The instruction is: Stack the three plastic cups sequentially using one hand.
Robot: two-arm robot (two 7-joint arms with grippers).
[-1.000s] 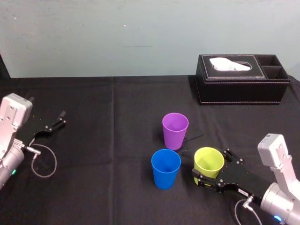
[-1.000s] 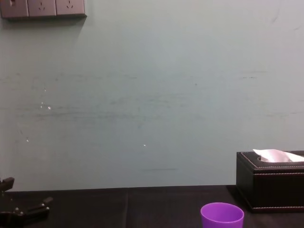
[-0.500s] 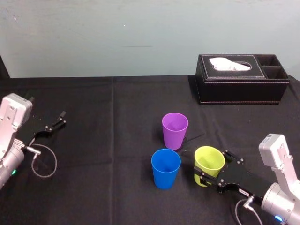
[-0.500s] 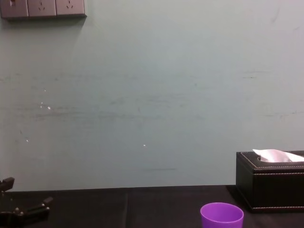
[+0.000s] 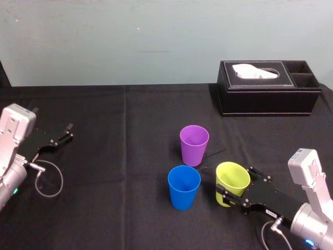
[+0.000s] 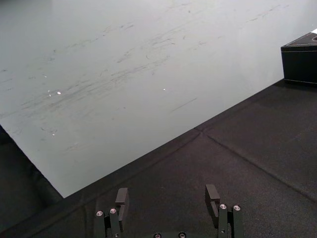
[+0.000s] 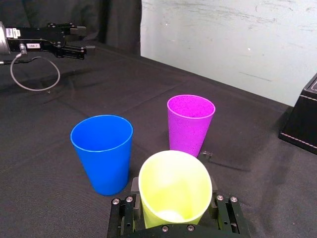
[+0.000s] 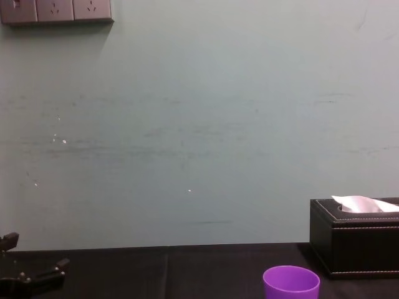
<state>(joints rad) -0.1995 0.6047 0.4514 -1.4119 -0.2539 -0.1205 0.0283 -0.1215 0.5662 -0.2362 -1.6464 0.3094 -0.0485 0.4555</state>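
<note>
right pincer (image 5: 237, 186): clamped on the yellow-green cup (image 5: 231, 179), front right of the surface (image 5: 114, 156).
yellow-green cup: tilted between the jaws, just beside the blue cup (image 5: 183, 187).
purple cup (image 5: 194, 145): upright behind both, apart from them.
left pincer (image 5: 66, 133): parked far left, jaws spread.

- A black tissue box (image 5: 269, 88) is sitting at about two o'clock on the table, close to the wall
- A white tissue (image 5: 253, 71) is poking up through its top slot, with two open compartments (image 5: 302, 73) lying at its three o'clock
- A black cloth (image 5: 125, 156) is covering the table
- A scuffed pale wall (image 5: 130, 36) is standing behind
- Wall sockets (image 8: 56, 10) are showing at eleven o'clock in the chest view
</note>
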